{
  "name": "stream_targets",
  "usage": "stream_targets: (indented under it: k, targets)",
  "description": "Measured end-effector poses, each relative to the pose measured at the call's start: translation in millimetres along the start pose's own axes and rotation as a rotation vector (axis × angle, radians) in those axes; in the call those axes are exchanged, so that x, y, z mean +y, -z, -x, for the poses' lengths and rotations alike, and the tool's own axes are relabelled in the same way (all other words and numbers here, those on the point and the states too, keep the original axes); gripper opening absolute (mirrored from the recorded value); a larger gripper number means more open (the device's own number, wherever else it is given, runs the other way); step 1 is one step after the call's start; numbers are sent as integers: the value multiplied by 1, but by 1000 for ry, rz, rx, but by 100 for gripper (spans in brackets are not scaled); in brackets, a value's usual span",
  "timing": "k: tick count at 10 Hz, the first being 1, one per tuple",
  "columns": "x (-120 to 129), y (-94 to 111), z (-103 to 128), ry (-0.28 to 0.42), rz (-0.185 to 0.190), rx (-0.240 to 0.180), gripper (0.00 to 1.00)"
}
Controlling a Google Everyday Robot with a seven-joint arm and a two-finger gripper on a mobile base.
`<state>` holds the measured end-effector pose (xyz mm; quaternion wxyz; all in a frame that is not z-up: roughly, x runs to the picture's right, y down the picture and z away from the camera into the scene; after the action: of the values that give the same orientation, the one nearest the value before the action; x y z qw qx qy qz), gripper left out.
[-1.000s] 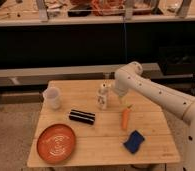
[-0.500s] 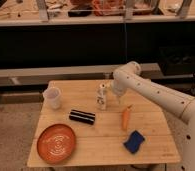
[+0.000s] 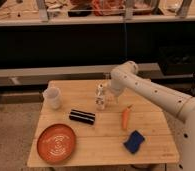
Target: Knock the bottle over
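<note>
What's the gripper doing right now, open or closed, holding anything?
Gripper: open, holding nothing, down close beside the upright bottle, on the side toward the carrot.

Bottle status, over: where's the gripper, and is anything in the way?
Gripper open, close beside the bottle, contact unclear. Bottle upright, not yet knocked. Black case lies in front of it, carrot off to the side; nothing between gripper and bottle.

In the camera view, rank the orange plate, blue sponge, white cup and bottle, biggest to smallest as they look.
1. orange plate
2. white cup and blue sponge: they look about alike, and the sponge sits nearer the camera, so unranked
3. bottle, the slimmest; the gripper is close beside it
</note>
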<state>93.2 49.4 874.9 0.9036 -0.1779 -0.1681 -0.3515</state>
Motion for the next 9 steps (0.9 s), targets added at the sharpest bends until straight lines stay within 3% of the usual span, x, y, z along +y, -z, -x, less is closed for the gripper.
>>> stream_targets:
  k: [9]
  targets:
    - [-8, 0, 12, 39, -13, -37, 80]
